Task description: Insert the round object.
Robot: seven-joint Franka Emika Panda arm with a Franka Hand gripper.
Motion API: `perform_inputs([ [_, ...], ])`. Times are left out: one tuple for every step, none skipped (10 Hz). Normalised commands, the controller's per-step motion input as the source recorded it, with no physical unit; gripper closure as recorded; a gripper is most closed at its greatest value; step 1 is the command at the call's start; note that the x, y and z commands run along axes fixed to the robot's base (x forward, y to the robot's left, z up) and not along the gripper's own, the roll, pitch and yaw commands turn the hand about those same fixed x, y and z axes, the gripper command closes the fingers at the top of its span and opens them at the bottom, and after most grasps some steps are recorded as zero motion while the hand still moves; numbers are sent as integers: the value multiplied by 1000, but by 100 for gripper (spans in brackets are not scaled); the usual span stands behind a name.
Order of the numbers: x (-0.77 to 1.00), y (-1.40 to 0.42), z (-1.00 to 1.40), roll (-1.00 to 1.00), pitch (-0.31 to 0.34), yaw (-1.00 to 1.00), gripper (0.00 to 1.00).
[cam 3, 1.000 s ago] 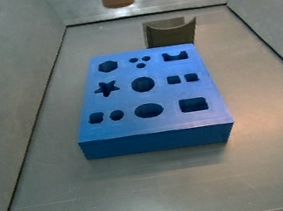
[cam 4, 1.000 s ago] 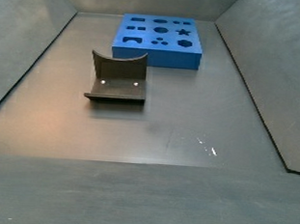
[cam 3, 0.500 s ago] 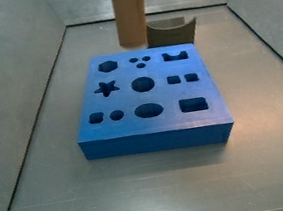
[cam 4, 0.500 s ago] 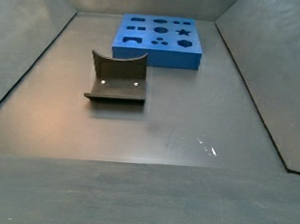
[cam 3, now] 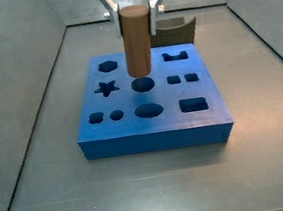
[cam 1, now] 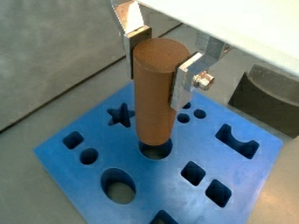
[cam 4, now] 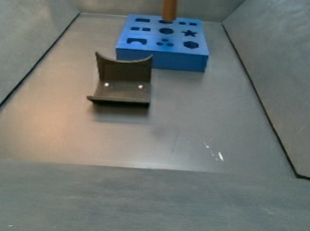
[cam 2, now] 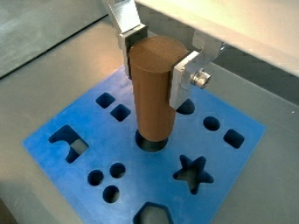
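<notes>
My gripper (cam 1: 158,61) is shut on the round object (cam 1: 155,96), a smooth reddish-brown cylindrical peg held upright. It also shows in a wrist view (cam 2: 155,87) and in both side views (cam 3: 136,43) (cam 4: 169,2). The peg's lower end is a little above the round hole in the middle of the blue block (cam 3: 161,125), not yet touching it. The blue block, with several shaped holes, shows in both wrist views (cam 1: 82,175) (cam 2: 70,166) and in both side views (cam 4: 149,49). The gripper (cam 3: 134,5) grips the peg's top end.
The dark fixture stands on the floor beside the block (cam 4: 120,81) and shows behind the block in a side view (cam 3: 176,29). Grey walls (cam 3: 25,116) enclose the floor on all sides.
The peg has come down from high above the block until its lower end is a little above the central round hole. The gripper has come into view.
</notes>
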Motion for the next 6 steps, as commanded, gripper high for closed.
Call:
perform_inputs([
  [97,26,-346,-57,0,-69,100],
  [54,9,-326,-50,0,-57,100],
  [77,0,-374,-36,-3,-83,100],
  [83,0,-386,-21,0,-100,100],
  [20,60,-311,0,0,-91,100],
  [0,86,-266,0,0,-80,100],
])
